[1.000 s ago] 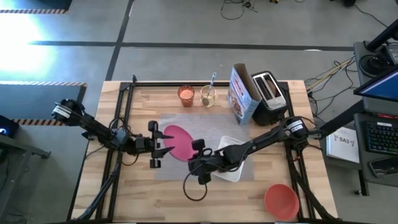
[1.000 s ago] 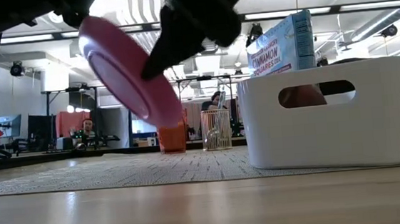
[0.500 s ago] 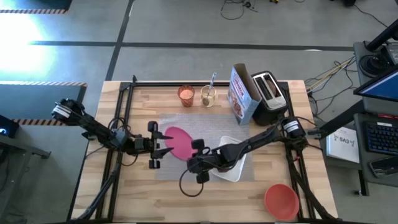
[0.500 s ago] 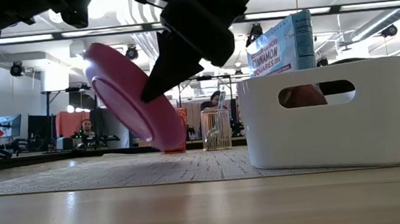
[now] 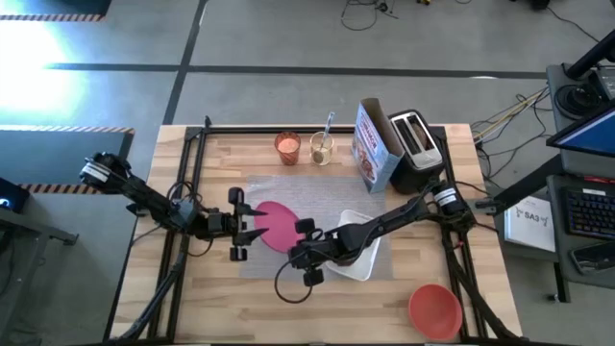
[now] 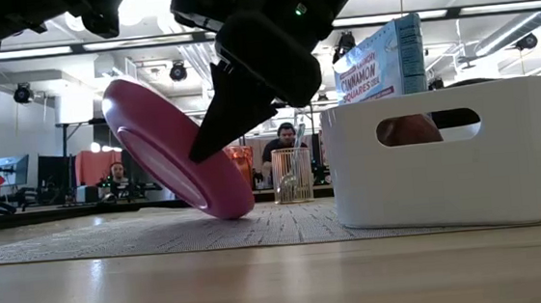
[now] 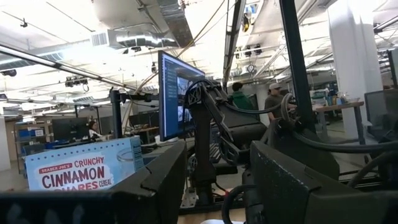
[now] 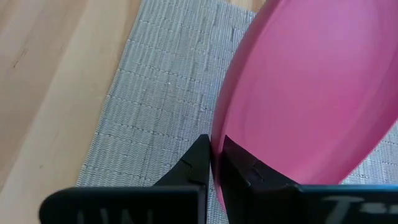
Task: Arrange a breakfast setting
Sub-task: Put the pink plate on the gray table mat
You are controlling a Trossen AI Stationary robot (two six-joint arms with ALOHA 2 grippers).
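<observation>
Right jaws [image 8: 216,163] pinched thin on the rim of the pink plate [image 8: 311,93], seen close in the right wrist view with the grey mat [image 8: 155,118] beneath; from the low view, showed the plate [image 6: 169,150] tilted steeply, lower edge touching the mat, a lean hardly readable from above. From the high view, placed the plate [image 5: 276,223] over the mat's left part, between the right jaws [image 5: 300,252] and the left jaws [image 5: 252,223], the latter spread apart just beside the plate's far edge. Farther out: white bin [image 5: 357,258], orange-red bowl [image 5: 434,309] at the desk [image 5: 221,288] corner, cereal box [image 5: 373,146] and toaster [image 5: 415,149] behind.
</observation>
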